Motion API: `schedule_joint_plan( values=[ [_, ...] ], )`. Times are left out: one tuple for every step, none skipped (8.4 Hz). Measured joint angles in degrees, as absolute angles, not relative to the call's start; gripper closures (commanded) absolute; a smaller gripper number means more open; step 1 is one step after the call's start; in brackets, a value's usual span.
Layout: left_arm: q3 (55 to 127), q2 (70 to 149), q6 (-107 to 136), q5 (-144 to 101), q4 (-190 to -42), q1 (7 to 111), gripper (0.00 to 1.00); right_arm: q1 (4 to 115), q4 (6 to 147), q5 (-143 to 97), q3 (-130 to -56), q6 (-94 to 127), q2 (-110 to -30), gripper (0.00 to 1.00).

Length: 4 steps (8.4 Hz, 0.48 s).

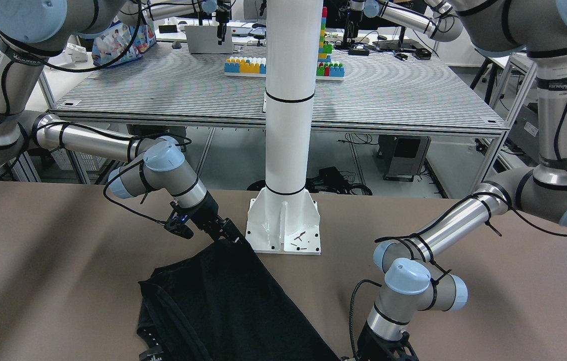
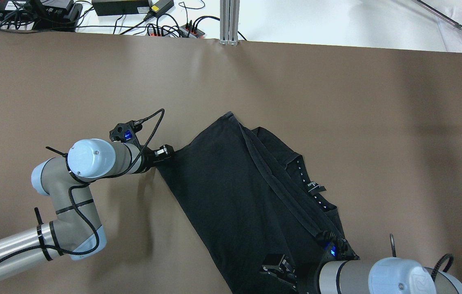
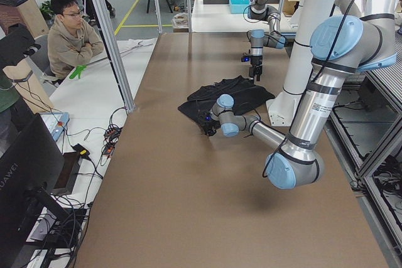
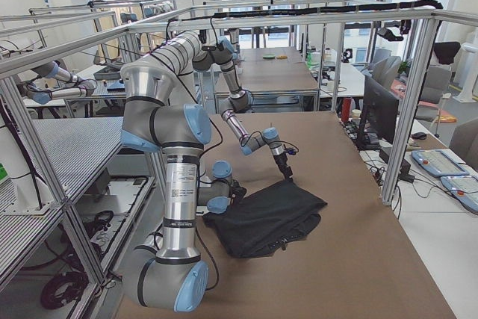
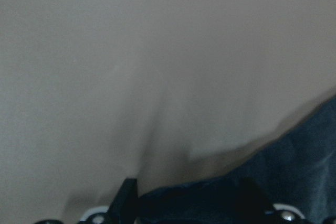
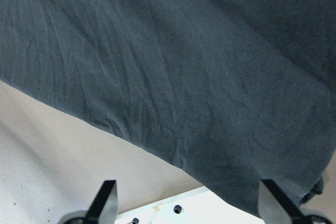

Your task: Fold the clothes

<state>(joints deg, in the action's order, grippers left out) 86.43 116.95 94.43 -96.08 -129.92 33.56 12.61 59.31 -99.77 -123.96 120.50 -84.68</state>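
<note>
Judging by its drape, garment is light, limp, not fragile; pinch corners/hem. Left end effector straddles left corner, grip unclear; right end effector spread wide.

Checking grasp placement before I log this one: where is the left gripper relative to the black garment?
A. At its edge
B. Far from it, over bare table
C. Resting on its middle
A: in the overhead view the left gripper meets the black garment at its edge, and fabric shows at its jaws in its wrist view.
</note>
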Motion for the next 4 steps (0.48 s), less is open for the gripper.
schedule_joint_plan(
  values=[
    [86.42, 116.92, 94.42, -96.07, -129.91, 33.56, 1.0, 12.59, 59.32, -99.71, -123.97, 120.53, -84.63, 0.05],
    [86.41, 116.92, 94.43, -96.11, -129.94, 33.56, 1.0, 12.54, 59.32, -99.69, -123.98, 120.56, -84.63, 0.05],
    [86.4, 117.01, 94.42, -96.22, -129.93, 33.56, 1.0, 12.5, 59.33, -99.67, -124.0, 120.58, -84.63, 0.05],
    [86.42, 117.37, 94.33, -96.4, -129.9, 33.57, 1.0, 12.4, 59.32, -99.64, -123.98, 120.58, -84.68, 0.05]
  ],
)
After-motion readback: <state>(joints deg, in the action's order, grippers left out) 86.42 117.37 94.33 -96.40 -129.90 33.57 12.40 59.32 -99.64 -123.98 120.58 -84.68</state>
